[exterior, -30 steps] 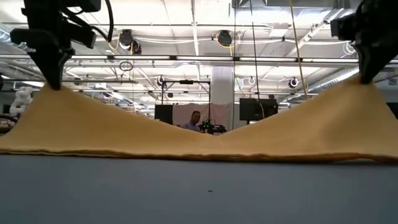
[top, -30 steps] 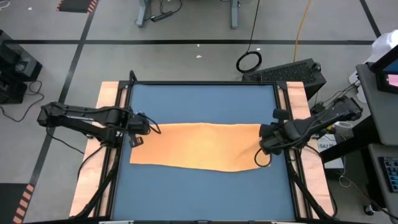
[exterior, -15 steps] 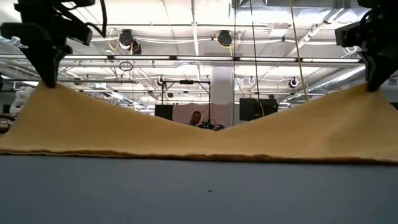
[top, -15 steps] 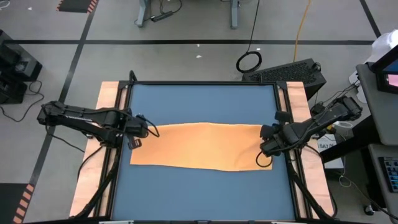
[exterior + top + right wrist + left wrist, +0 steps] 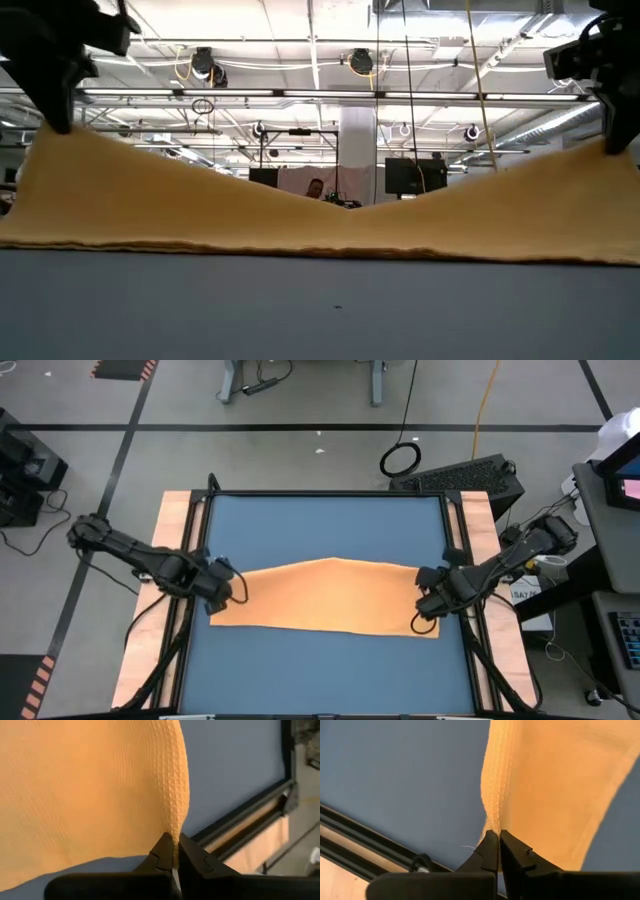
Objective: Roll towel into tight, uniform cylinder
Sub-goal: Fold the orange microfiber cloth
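The orange-yellow towel [image 5: 330, 598] lies across the middle of the blue table. Its near edge [image 5: 320, 250] rests on the table and both far corners are raised. In the low view it rises from a low middle to each gripper. My left gripper [image 5: 236, 588] is shut on the left far corner, and also shows in the low view [image 5: 58, 122]. My right gripper [image 5: 421, 596] is shut on the right far corner, and also shows in the low view [image 5: 617, 146]. The white tag is not in view. My left gripper pinches the towel's left far corner [image 5: 493, 822] between its two fingertips, coming from above. The corner is lifted clear and the cloth slopes down from it to the table. One layer or several, I cannot tell. My right gripper pinches the towel's right far corner [image 5: 175, 831] between its two fingertips, coming from above. The corner is lifted clear and the cloth slopes down from it to the table. One layer or several, I cannot tell.
The blue table top [image 5: 320, 525] is bare on the far side of the towel, and a strip [image 5: 320, 670] is bare on the near side. Black rails [image 5: 196, 560] and wooden side boards [image 5: 170, 520] run along both sides. A person [image 5: 316, 187] shows far off in the room.
Both grippers have gone toward the table's near edge, staying shut on the raised far corners. The corners have come only a little way, so the towel looks about as wide from above as before. The middle of the far edge lags and bows toward the far side. The near edge has stayed put.
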